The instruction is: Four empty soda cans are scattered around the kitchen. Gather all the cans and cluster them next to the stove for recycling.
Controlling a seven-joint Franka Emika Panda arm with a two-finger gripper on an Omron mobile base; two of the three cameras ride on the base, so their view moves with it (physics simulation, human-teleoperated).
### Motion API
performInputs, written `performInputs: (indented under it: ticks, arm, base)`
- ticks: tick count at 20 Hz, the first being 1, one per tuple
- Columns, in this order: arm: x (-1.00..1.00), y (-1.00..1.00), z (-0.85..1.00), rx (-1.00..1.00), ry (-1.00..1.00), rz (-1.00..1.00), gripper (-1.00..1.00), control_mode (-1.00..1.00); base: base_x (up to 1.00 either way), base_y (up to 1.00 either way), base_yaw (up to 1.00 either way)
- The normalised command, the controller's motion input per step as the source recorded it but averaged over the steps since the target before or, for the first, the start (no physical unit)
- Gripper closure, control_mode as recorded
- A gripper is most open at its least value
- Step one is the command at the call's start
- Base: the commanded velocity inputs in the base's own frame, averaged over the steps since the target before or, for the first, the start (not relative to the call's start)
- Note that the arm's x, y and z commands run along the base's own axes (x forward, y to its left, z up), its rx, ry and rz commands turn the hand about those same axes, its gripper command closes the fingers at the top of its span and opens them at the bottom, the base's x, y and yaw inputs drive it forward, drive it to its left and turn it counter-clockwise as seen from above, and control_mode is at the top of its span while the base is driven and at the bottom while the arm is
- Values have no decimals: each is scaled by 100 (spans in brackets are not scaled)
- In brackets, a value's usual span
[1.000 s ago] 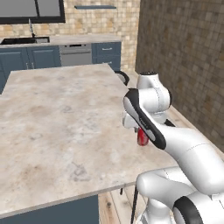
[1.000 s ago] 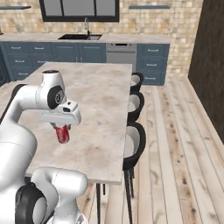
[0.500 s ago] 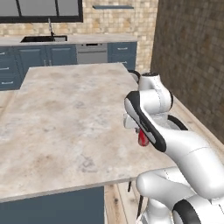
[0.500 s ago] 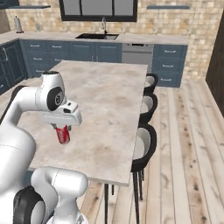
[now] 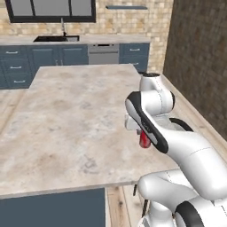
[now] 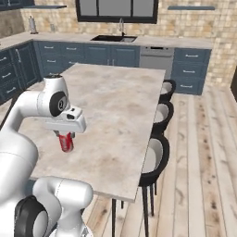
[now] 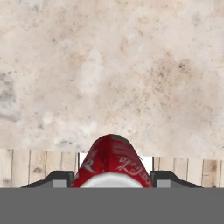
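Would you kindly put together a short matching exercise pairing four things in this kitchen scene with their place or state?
Things:
1. red can
2. gripper
3. sink
4. black stools

Places or states:
A. set in the back counter under the window
B. tucked along the island's side
C. held above the marble island top
D. shut on the can

Pairs: 1-C, 2-D, 3-A, 4-B

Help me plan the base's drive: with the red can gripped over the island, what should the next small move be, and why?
Probably keep carrying: hold the end effector shut on the small red soda can and let the base drive on. The can hangs above the beige marble island countertop, not resting on it, and no cooktop shows near it, so releasing here would likely leave it short of its place.
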Motion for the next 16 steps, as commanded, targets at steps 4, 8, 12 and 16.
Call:
performInputs:
  ticks: [4, 8, 12, 16]
  arm:
    - [0, 0, 0, 0, 0, 0, 100, 100]
    - [0, 0, 0, 0, 0, 0, 100, 100]
    - [0, 0, 0, 0, 0, 0, 100, 100]
    - [0, 0, 0, 0, 0, 0, 100, 100]
  base:
    - [-100, 42, 9]
    - [-77, 22, 0]
    - [-5, -28, 2]
    - [-34, 6, 28]
